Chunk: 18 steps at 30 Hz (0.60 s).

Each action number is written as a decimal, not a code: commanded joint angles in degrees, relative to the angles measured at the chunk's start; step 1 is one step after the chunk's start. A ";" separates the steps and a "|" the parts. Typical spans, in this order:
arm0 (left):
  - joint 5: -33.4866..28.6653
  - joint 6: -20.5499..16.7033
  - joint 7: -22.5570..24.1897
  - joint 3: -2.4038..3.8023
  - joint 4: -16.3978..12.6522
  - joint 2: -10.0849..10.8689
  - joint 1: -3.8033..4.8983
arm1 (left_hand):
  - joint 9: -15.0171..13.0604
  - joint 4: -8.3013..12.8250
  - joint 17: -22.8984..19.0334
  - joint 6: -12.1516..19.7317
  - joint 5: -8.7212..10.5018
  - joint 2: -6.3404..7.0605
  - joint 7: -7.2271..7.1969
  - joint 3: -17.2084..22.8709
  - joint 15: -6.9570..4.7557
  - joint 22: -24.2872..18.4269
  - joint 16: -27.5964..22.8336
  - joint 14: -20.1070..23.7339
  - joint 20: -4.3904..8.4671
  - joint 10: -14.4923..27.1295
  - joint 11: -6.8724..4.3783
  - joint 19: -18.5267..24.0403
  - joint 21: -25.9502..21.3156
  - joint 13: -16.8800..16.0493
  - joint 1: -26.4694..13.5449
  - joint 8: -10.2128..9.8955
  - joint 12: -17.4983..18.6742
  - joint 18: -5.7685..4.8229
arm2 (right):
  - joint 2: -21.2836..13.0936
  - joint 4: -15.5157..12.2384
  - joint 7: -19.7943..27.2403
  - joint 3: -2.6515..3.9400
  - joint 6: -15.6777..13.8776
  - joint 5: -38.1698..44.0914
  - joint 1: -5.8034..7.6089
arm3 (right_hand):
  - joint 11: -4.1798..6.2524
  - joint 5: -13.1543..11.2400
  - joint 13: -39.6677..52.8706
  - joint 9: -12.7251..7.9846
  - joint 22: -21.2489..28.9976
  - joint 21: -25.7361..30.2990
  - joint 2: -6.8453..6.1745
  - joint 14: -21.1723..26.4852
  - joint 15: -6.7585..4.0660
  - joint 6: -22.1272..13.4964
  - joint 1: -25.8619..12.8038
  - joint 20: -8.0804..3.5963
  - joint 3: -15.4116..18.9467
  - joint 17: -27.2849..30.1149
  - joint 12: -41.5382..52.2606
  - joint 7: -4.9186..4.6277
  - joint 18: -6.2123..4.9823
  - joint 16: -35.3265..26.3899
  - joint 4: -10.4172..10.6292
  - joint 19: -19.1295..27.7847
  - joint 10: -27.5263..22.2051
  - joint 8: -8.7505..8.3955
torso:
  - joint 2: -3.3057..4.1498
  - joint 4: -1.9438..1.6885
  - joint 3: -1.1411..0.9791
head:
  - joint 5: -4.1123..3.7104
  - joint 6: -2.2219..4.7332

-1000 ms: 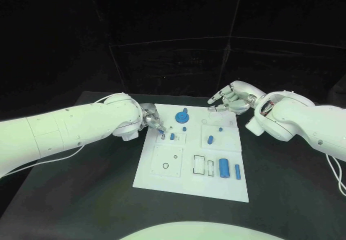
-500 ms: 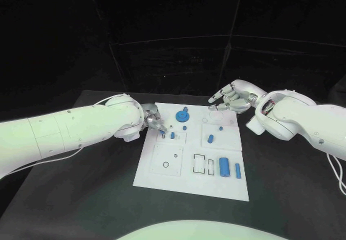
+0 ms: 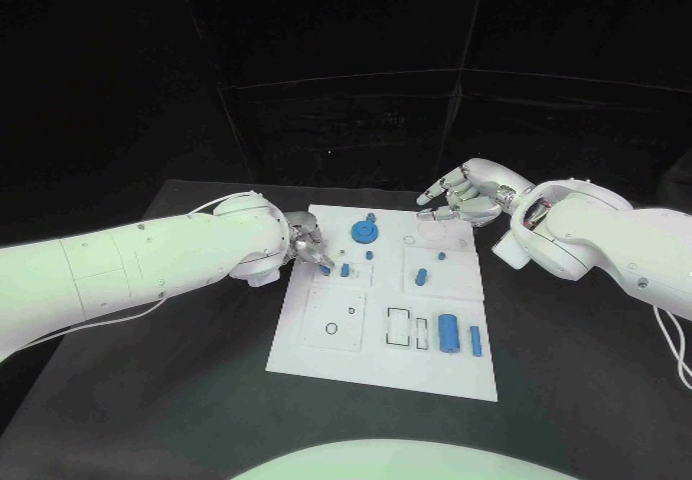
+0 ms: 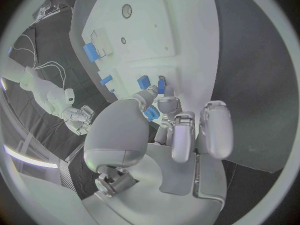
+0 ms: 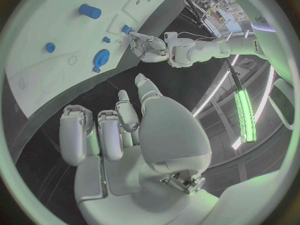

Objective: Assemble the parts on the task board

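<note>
your task board [image 3: 387,340] lies in the middle of the black desk [image 3: 159,400], white, with its small blue parts spread over it. near the board's far edge sits a round blue part [image 3: 365,233]; a small blue peg [image 3: 421,279] stands toward the middle, and a blue cylinder [image 3: 449,336] with a slim blue bar [image 3: 475,342] just beside it lies near the board's right edge. your left hand [image 3: 304,245] is over the board's far left corner, and its fingertips [image 4: 164,92] are pinched on a small blue part [image 4: 152,112] above the board's surface, beside another small blue part [image 3: 346,270] standing in the board. your right hand [image 3: 464,196] hovers over the board's far right corner, clear of it; its fingers [image 5: 100,130] are curled loosely, spread from each other, and hold nothing. seen from the right wrist, the round blue part and a blue cylinder [image 5: 89,10] lie well apart on the board.
</note>
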<state>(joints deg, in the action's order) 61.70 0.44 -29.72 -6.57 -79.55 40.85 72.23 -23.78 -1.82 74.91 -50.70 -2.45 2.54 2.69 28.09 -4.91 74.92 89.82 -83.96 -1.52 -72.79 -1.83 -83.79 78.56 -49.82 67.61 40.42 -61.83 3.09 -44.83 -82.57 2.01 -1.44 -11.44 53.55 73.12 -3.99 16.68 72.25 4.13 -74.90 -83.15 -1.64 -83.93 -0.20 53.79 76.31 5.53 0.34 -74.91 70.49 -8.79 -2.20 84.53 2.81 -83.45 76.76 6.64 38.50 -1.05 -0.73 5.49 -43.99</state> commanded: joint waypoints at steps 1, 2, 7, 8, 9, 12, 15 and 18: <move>0.55 1.28 -0.60 -0.05 0.26 -0.13 -0.03 | -0.07 4.62 15.09 -0.31 -0.33 -0.20 -0.25 4.91 -0.12 1.43 0.18 -6.04 0.32 -0.33 0.12 -0.51 0.34 -0.06 0.40 0.12 -0.23 0.24 | 0.04 -0.05 0.54 0.03 0.39 -0.02 0.11 | 0.31 0.06 -0.08 -0.09 -0.90 0.20 0.67 -3.69 -0.51 0.44 -0.02 -0.15 0.40 -4.56 -0.09 0.05 -0.82 -0.26 0.08 0.36 -0.09 0.26 | 0.01 -0.02 0.00 | -0.04 -0.04; 0.55 1.42 -0.65 -0.07 0.29 -0.13 -0.04 | -0.07 4.62 15.09 -0.31 -0.33 -0.20 -0.25 4.91 -0.12 1.43 0.18 -6.04 0.32 -0.33 0.12 -0.51 0.34 -0.06 0.40 0.12 -0.23 0.24 | 0.05 -0.05 0.54 0.03 0.40 -0.02 0.11 | 0.31 0.06 -0.08 -0.09 -0.90 0.20 0.67 -3.69 -0.51 0.44 -0.02 -0.15 0.40 -4.56 -0.09 0.05 -0.82 -0.26 0.08 0.36 -0.09 0.26 | 0.00 -0.01 0.01 | -0.04 -0.06; 0.55 2.14 -0.84 -0.23 0.40 -0.15 -0.09 | -0.08 4.59 15.09 -0.36 -0.33 -0.17 -0.27 4.97 -0.13 1.37 0.18 -6.04 0.33 -0.40 0.10 -0.49 0.28 -0.13 0.32 0.17 -0.29 0.25 | 0.03 -0.04 0.53 0.03 0.43 -0.02 0.11 | 0.31 0.06 -0.08 -0.09 -0.90 0.20 0.67 -3.69 -0.51 0.44 -0.02 -0.15 0.40 -4.56 -0.09 0.05 -0.82 -0.26 0.08 0.36 -0.09 0.26 | -0.02 -0.04 -0.01 | -0.04 -0.12; 0.55 2.31 -0.88 -0.27 0.40 -0.15 -0.10 | -0.08 4.59 15.09 -0.36 -0.33 -0.17 -0.27 4.97 -0.13 1.37 0.18 -6.04 0.33 -0.40 0.10 -0.49 0.28 -0.13 0.32 0.17 -0.29 0.25 | 0.03 -0.04 0.52 0.03 0.43 -0.02 0.11 | 0.31 0.06 -0.08 -0.09 -0.90 0.20 0.67 -3.69 -0.51 0.44 -0.02 -0.15 0.40 -4.56 -0.09 0.05 -0.82 -0.26 0.08 0.36 -0.09 0.26 | -0.02 -0.04 -0.01 | -0.04 -0.13; 0.55 2.53 -0.93 -0.30 0.37 -0.16 -0.11 | -0.08 4.59 15.09 -0.36 -0.33 -0.17 -0.27 4.97 -0.13 1.37 0.18 -6.04 0.33 -0.40 0.10 -0.49 0.28 -0.13 0.32 0.17 -0.29 0.25 | 0.03 -0.05 0.52 0.03 0.45 -0.02 0.11 | 0.31 0.06 -0.08 -0.09 -0.90 0.20 0.67 -3.69 -0.51 0.44 -0.02 -0.15 0.40 -4.56 -0.09 0.05 -0.82 -0.26 0.08 0.36 -0.09 0.26 | -0.02 -0.04 -0.01 | -0.04 -0.13; 0.54 3.04 -1.07 -0.37 0.23 -0.14 -0.13 | -0.08 4.59 15.09 -0.36 -0.33 -0.17 -0.27 4.97 -0.13 1.37 0.18 -6.04 0.33 -0.40 0.10 -0.49 0.28 -0.13 0.32 0.17 -0.29 0.25 | 0.02 -0.05 0.53 0.03 0.48 -0.02 0.11 | 0.31 0.06 -0.08 -0.09 -0.90 0.20 0.67 -3.69 -0.51 0.44 -0.02 -0.15 0.40 -4.56 -0.09 0.05 -0.82 -0.26 0.08 0.36 -0.09 0.26 | -0.01 -0.02 -0.01 | -0.06 -0.19; 0.54 3.14 -1.17 -0.42 0.09 -0.08 -0.15 | -0.08 4.59 15.09 -0.36 -0.33 -0.17 -0.27 4.97 -0.13 1.37 0.18 -6.04 0.33 -0.40 0.10 -0.49 0.28 -0.13 0.32 0.17 -0.29 0.25 | 0.00 -0.06 0.53 0.03 0.52 -0.02 0.11 | 0.31 0.06 -0.08 -0.09 -0.90 0.20 0.67 -3.69 -0.51 0.44 -0.02 -0.15 0.40 -4.56 -0.09 0.05 -0.82 -0.26 0.08 0.36 -0.09 0.26 | -0.02 -0.02 0.00 | -0.04 -0.20; 0.54 3.09 -1.27 -0.45 -0.07 0.05 -0.19 | -0.08 4.59 15.09 -0.36 -0.33 -0.17 -0.27 4.97 -0.13 1.37 0.18 -6.04 0.33 -0.40 0.10 -0.49 0.28 -0.13 0.32 0.17 -0.29 0.25 | -0.05 -0.10 0.51 0.03 0.56 -0.02 0.11 | 0.31 0.06 -0.08 -0.09 -0.90 0.20 0.67 -3.69 -0.51 0.44 -0.02 -0.15 0.40 -4.56 -0.09 0.05 -0.82 -0.26 0.08 0.36 -0.09 0.26 | -0.01 -0.03 -0.02 | 0.00 -0.21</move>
<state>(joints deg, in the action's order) 61.83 1.85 -30.01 -6.87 -79.46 40.84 72.32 -23.78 -1.81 74.91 -50.91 -2.61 2.50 2.48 28.09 -4.91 74.91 89.82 -83.96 -1.52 -72.79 -1.83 -83.79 78.56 -49.90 67.63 40.36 -61.83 3.09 -44.87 -82.56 2.05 -1.44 -11.32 53.55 73.12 -3.99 16.68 72.25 4.13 -74.90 -83.15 -1.64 -83.93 -0.20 53.79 76.30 5.53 0.34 -74.91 70.49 -8.79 -2.21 84.53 2.81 -83.46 76.76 6.64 38.49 -1.05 -0.73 5.43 -44.19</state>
